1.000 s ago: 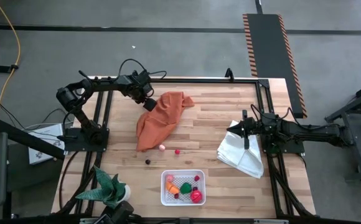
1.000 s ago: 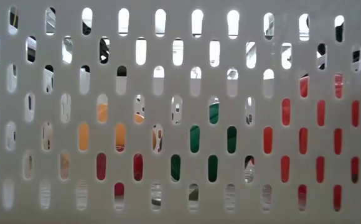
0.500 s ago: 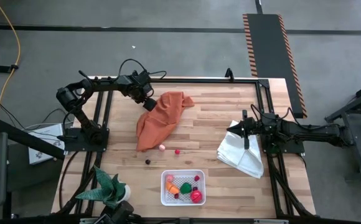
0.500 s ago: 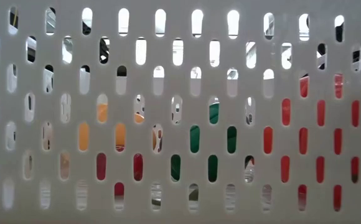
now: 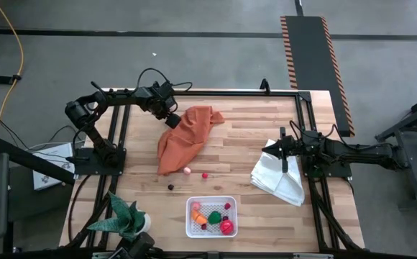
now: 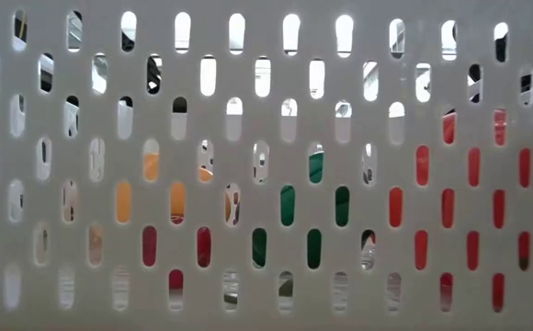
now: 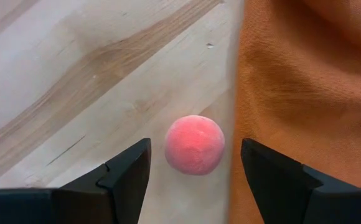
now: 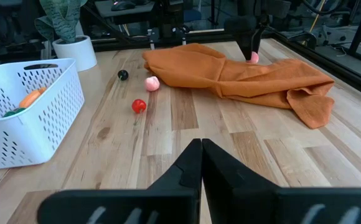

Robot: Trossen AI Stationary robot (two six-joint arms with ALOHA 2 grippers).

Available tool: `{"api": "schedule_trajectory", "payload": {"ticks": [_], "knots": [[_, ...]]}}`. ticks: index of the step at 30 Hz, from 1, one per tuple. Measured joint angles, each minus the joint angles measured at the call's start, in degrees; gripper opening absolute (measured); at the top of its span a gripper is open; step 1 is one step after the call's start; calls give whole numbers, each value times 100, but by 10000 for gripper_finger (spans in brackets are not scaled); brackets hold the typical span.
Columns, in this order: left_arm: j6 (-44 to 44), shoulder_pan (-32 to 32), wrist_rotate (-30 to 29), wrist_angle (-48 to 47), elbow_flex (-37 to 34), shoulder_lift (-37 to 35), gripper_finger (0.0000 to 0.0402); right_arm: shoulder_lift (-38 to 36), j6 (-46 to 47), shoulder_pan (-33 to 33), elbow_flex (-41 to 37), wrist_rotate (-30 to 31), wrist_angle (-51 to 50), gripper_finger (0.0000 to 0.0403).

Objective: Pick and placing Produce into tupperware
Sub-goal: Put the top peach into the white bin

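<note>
four loose produce pieces, one tupperware

orange cloth crowding one side of pink ball, bare wood opposite

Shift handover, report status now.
Left gripper open astride pink fruit beside orange cloth. Right gripper shut, idle over white cloth. Basket part-filled.

Orange cloth mid-table; white cloth right; potted plant near corner.
</note>
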Motion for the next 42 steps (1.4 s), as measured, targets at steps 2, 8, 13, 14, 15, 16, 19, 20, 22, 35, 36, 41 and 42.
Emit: {"api": "schedule_trajectory", "payload": {"ticks": [2,8,13,14,15,16,19,20,22,35,36,41,42], "knots": [[0,2,0,0,0,0,236,-2,0,0,0,0,0,0],[-2,4,153,-16,4,155,205,-1,0,1,1,0,-1,0],[-2,4,254,20,2,188,161,-2,0,0,0,0,-2,0],[-2,4,256,32,2,186,155,0,0,0,1,-1,-1,0],[-2,4,256,39,2,186,151,-1,0,0,2,-1,0,0],[-2,4,256,36,2,188,147,0,0,0,1,0,-2,0],[-2,4,258,37,2,186,145,0,0,0,2,-1,0,0],[-2,4,258,37,2,188,146,-2,0,0,0,-1,0,0],[-2,4,257,38,2,188,148,-2,0,0,0,0,0,0],[-5,4,348,77,2,188,135,-2,0,2,2,0,-1,0],[-23,4,372,76,2,188,135,-2,0,2,2,0,0,0],[-55,4,409,72,2,188,134,0,0,2,2,0,0,0],[-55,4,409,70,2,188,134,0,0,0,2,0,-2,0]]}}
